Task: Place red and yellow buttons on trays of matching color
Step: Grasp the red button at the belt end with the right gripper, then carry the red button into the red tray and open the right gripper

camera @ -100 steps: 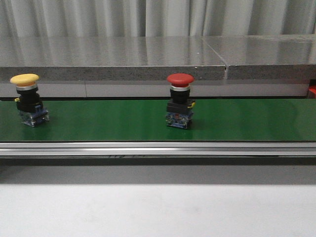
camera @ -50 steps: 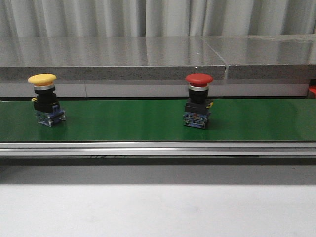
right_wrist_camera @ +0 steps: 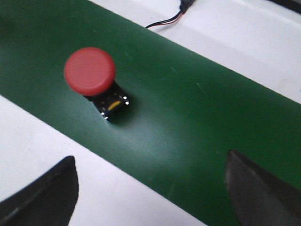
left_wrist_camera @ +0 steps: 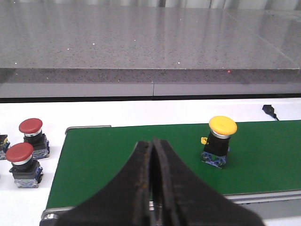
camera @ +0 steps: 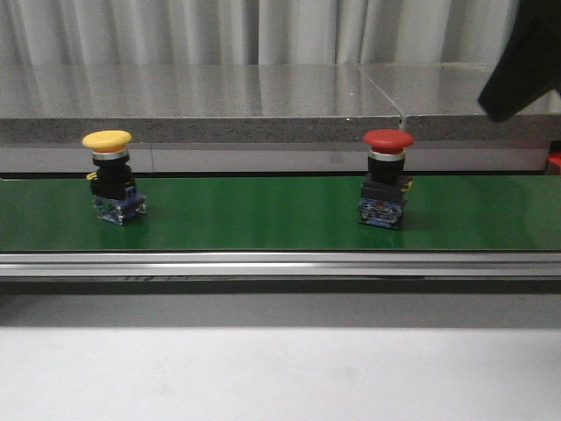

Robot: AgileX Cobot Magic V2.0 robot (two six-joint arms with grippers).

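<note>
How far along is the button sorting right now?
Nothing visibly sorted; no trays in view. In hand: open right gripper above the red mushroom-head button on the green conveyor belt. Left gripper shut, empty. Yellow mushroom-head button also rides the belt, unpicked.

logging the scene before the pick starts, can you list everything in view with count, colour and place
yellow button: 1, yellow cap on black body, upright on the belt, left part in the front view
red button: 1, red cap on black body, upright on the belt, right of centre in the front view
spare red buttons: 2, red caps, on the white surface off the belt's end, left wrist view
conveyor belt: 1, green, across the table
stone ledge: grey, behind the belt
cable: 1, dark, on the white surface beyond the belt
left tool: black, shut, over the belt
right tool: black, open, above the red button
</note>
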